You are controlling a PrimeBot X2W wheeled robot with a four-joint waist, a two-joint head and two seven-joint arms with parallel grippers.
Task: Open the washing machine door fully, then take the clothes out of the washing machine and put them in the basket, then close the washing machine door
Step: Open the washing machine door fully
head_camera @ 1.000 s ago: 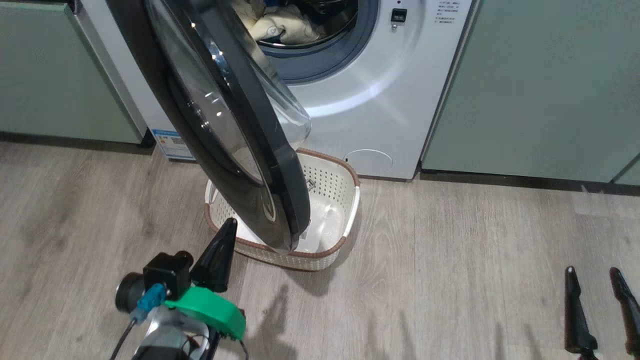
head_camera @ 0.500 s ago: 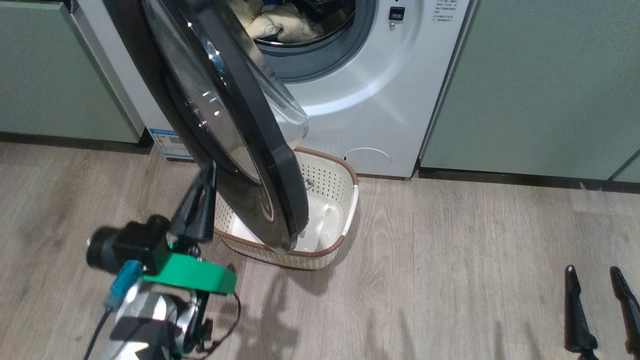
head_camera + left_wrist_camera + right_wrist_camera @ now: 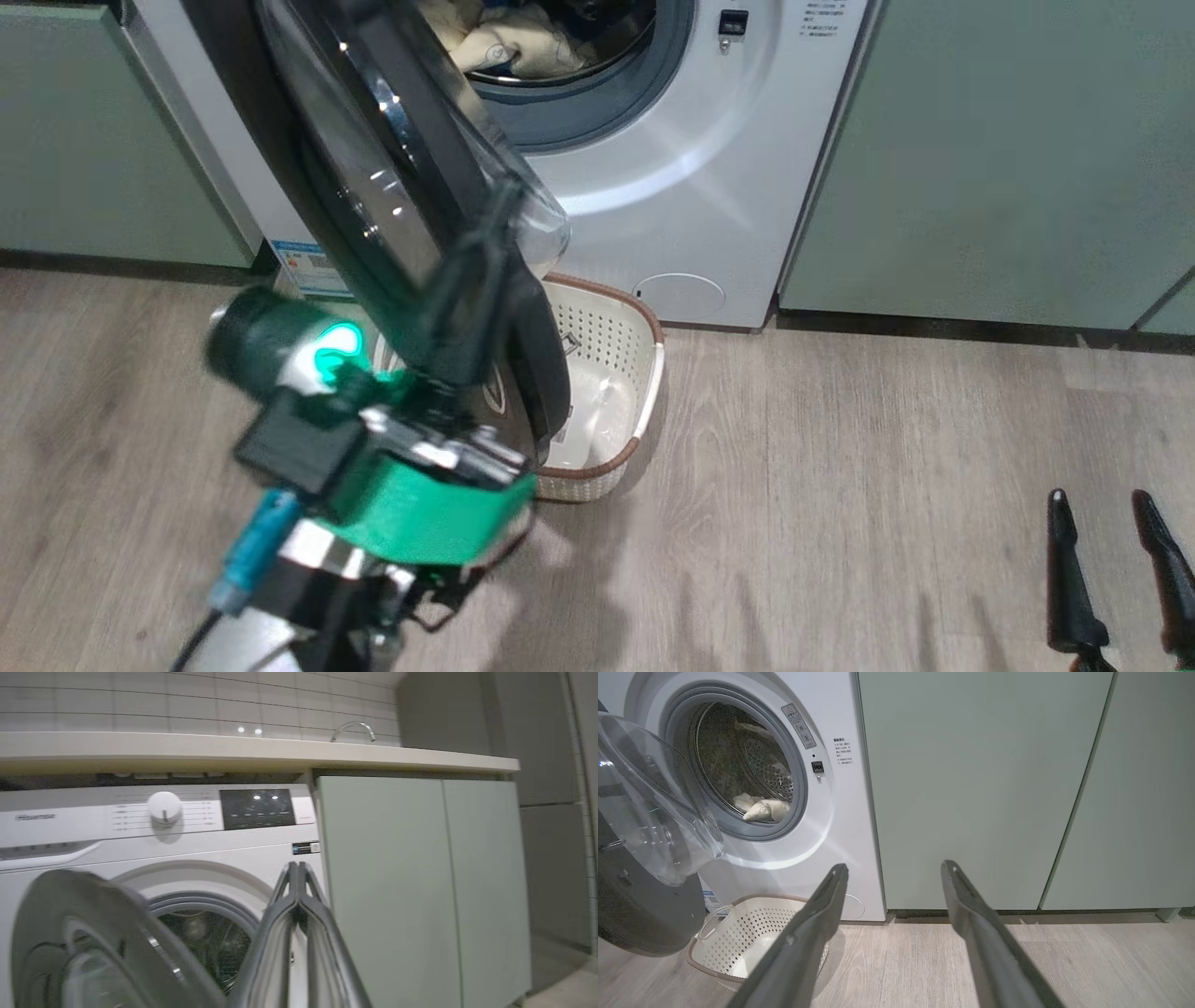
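The white washing machine (image 3: 709,187) stands between green cabinets. Its door (image 3: 373,196) hangs partly open, black rim toward me and glass bowl (image 3: 649,812) toward the drum. Cream clothes (image 3: 509,42) lie in the drum, and they appear again in the right wrist view as clothes (image 3: 761,807). The cream basket (image 3: 644,345) sits on the floor under the door. My left gripper (image 3: 499,210) is shut and blurred, raised in front of the door's free edge; whether it touches I cannot tell. In its own wrist view the left gripper (image 3: 296,865) points past the door (image 3: 93,942) toward the machine's front. My right gripper (image 3: 1111,504) is open and holds nothing, low at the right.
Sage-green cabinets (image 3: 1008,149) flank the machine on both sides. A countertop (image 3: 261,749) with a tap runs above it. Wood-look floor (image 3: 840,485) stretches to the right of the basket.
My left gripper has risen and swung right, from beside the basket's left end to in front of the door's edge. The right gripper has stayed put. The camera has shifted slightly.
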